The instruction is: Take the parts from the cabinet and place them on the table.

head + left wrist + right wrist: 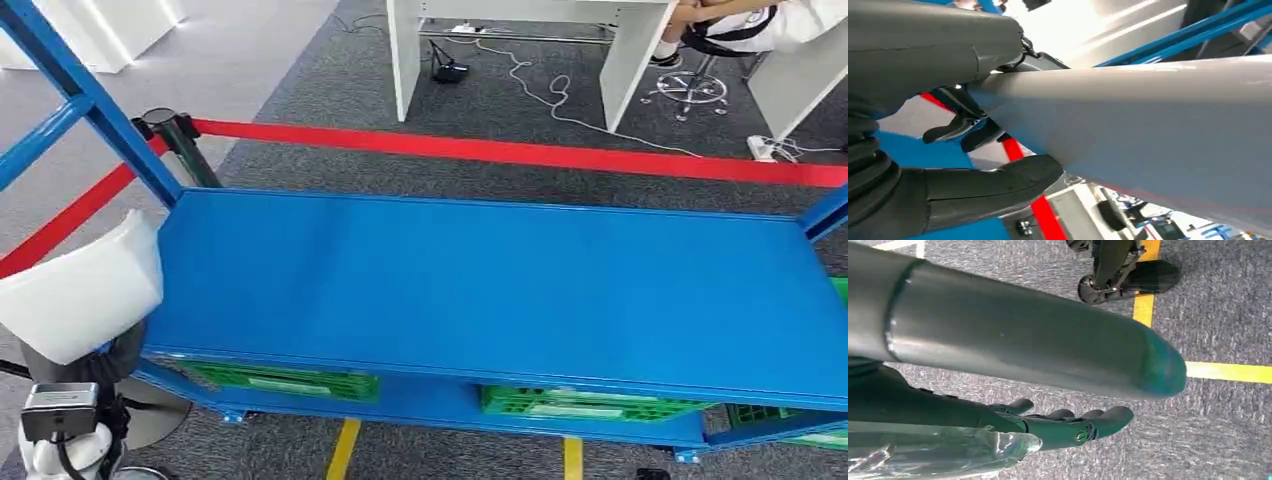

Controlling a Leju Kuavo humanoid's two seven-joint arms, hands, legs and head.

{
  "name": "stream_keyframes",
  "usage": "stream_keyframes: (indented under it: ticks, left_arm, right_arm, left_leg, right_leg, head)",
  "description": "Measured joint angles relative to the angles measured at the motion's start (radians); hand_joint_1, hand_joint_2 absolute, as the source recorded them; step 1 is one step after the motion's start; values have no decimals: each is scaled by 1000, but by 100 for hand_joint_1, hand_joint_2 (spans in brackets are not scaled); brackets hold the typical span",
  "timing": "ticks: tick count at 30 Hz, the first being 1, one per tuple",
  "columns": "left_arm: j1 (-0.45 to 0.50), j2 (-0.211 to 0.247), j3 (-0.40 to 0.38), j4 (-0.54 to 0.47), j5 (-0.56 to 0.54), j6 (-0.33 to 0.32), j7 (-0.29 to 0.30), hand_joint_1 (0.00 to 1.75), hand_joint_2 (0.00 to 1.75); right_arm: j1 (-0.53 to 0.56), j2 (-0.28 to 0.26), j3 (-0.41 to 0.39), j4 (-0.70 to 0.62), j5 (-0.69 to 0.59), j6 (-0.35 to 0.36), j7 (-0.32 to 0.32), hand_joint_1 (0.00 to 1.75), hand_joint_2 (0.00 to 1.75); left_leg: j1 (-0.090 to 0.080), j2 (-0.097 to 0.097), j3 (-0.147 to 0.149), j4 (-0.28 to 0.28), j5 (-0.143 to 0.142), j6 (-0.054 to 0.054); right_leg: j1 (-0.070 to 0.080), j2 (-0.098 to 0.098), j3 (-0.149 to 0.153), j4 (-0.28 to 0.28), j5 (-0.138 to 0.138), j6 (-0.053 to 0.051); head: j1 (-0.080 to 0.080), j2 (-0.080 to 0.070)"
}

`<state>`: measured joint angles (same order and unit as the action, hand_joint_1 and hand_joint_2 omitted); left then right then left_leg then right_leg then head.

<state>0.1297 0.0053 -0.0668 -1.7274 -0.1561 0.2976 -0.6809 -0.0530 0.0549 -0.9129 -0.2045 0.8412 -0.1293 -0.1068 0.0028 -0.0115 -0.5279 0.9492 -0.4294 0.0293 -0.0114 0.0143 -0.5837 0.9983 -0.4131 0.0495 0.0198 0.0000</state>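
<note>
so the left hand [973, 150] grips the white part [1148, 135] between thumb and fingers; right hand [1068, 427] hangs loosely spread, holding nothing

White part [85, 285] cut off at left edge; green crates [290, 381] mostly hidden under shelf [500, 290].

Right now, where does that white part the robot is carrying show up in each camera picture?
Head view: white part at the left edge, beside the blue shelf.
Left wrist view: white part fills the middle, gripped by the left hand.
Right wrist view: not there.
Shared landmark: red barrier tape.
</note>
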Motion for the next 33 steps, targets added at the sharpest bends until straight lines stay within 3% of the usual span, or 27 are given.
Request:
stream_keyframes:
  ticks: [1,2,4,5,6,7,9,10,11,13,15,16,17,19,20,21,22,23,25,26,27,29,31,33]
  left_arm:
    - [0,-3,-8,-5,-5,10,0,175,175]
    - [-1,-3,-15,-10,-5,20,0,175,175]
    - [-1,-2,-23,-13,-1,34,0,175,175]
    - [-1,-2,-29,-13,0,39,0,175,175]
    - [-1,-2,-35,-13,3,43,0,175,175]
    - [-2,-2,-42,-13,8,45,0,175,175]
    - [-4,-1,-49,-13,8,45,0,175,175]
    - [-7,0,-50,-13,8,47,0,175,175]
    - [-8,2,-50,-13,8,48,0,175,175]
    - [-9,6,-51,-13,9,50,0,175,175]
    - [-6,10,-53,-14,9,50,0,175,175]
    - [-6,13,-53,-14,9,51,0,175,175]
    - [-6,14,-54,-14,9,51,0,175,175]
    - [-6,18,-56,-14,9,52,0,175,175]
    - [-4,19,-56,-14,9,53,0,175,175]
    - [-3,19,-56,-14,9,55,0,175,175]
    - [-1,19,-56,-14,10,56,0,175,175]
    - [0,19,-56,-14,14,55,0,175,175]
    - [-1,19,-56,-14,25,51,0,175,175]
    - [-4,19,-56,-14,29,48,0,175,175]
    - [-4,19,-56,-14,31,46,0,175,175]
    - [-4,19,-56,-14,33,45,0,175,175]
    - [-6,19,-56,-14,34,47,0,175,175]
    - [-9,19,-56,-14,34,53,0,175,175]
  right_arm:
    - [0,0,-1,0,0,0,-2,0,0]
    - [-1,0,-3,0,0,0,-2,0,0]
    - [0,-1,-6,0,0,0,-3,0,0]
    - [0,-1,-6,0,0,0,-4,0,0]
    - [0,-1,-8,0,-1,0,-5,0,0]
    - [0,-6,-9,0,-1,-1,-5,0,0]
    - [-4,-13,-13,-1,-1,-2,-5,0,0]
    - [-7,-13,-15,-1,-1,-3,-5,0,0]
    - [-11,-11,-15,0,-1,-3,-6,0,0]
    - [-12,-12,-19,0,-6,-7,-12,0,0]
    - [-13,-12,-25,0,-10,-15,-21,0,0]
    - [-13,-12,-26,0,-12,-18,-24,0,0]
    - [-13,-12,-29,0,-13,-20,-26,0,0]
    - [-13,-12,-32,0,-13,-21,-29,0,0]
    - [-11,-12,-33,0,-15,-21,-33,0,0]
    - [-11,-12,-34,0,-16,-21,-36,0,0]
    - [-10,-12,-35,0,-17,-22,-40,0,0]
    - [-10,-12,-38,0,-19,-25,-42,0,0]
    - [-11,-13,-45,-1,-25,-31,-43,0,0]
    - [-10,-13,-51,-1,-30,-31,-43,0,0]
    - [-8,-18,-56,-2,-36,-32,-40,0,0]
    - [-8,-26,-68,-3,-42,-31,-32,0,0]
    - [-7,-32,-79,-5,-45,-28,-32,0,0]
    - [-5,-31,-81,-5,-38,-24,-32,0,0]
  left_leg:
    - [5,4,7,-15,9,-5]
    - [8,5,7,-18,12,-2]
    - [10,9,4,-17,12,-2]
    - [10,10,3,-16,12,-3]
    - [12,10,2,-14,12,-5]
    - [16,9,1,-12,11,-10]
    - [29,9,0,-2,6,-25]
    - [30,9,-3,10,0,-37]
    - [27,7,-13,15,-2,-46]
    - [23,4,-17,30,2,-55]
    - [28,4,-26,32,1,-66]
    - [29,5,-33,48,-20,-67]
    - [28,6,-55,95,-61,-66]
    - [23,6,-126,262,-152,-63]
    - [22,6,-153,329,-178,-60]
    - [20,6,-160,352,-178,-55]
    - [16,6,-144,332,-156,-48]
    - [11,6,-111,278,-122,-38]
    - [-3,6,-7,109,-63,-12]
    - [-11,8,30,49,-75,-2]
    - [-10,12,23,52,-60,-14]
    - [-15,10,13,46,-57,-14]
    - [-7,13,10,31,-36,-5]
    - [-6,13,-7,31,-22,9]
  right_leg:
    - [0,-4,-13,11,-18,3]
    - [1,-4,-32,61,-58,8]
    - [-6,-5,-95,216,-133,17]
    - [-9,-6,-119,274,-150,22]
    - [-12,-6,-123,287,-142,26]
    - [-15,-7,-102,252,-111,32]
    - [-25,-10,-4,80,-29,48]
    - [-28,-10,32,13,-39,63]
    - [-19,3,42,25,-35,47]
    - [-23,7,26,33,-45,16]
    - [-22,6,12,41,-42,-3]
    - [-21,4,8,41,-38,-13]
    - [-19,3,2,40,-33,-20]
    - [-13,0,-13,39,-24,-34]
    - [-8,-2,-21,39,-19,-38]
    - [-4,-2,-28,40,-14,-39]
    - [0,-2,-34,40,-10,-40]
    - [4,-2,-40,40,-4,-39]
    - [8,-1,-48,39,6,-36]
    - [12,-1,-53,40,11,-31]
    - [11,-3,-53,38,17,-27]
    - [6,-5,-55,33,30,-12]
    - [5,-6,-64,36,27,-1]
    - [4,-7,-99,131,-70,6]
  head:
    - [2,0]
    - [7,0]
    - [7,0]
    - [8,0]
    - [8,0]
    - [7,0]
    - [7,0]
    - [9,0]
    - [16,0]
    - [7,0]
    - [5,0]
    - [2,0]
    - [0,0]
    - [-1,0]
    - [-1,0]
    - [0,0]
    - [-1,0]
    - [-1,0]
    - [0,0]
    - [-1,0]
    - [2,0]
    - [-1,0]
    - [-2,0]
    - [4,0]
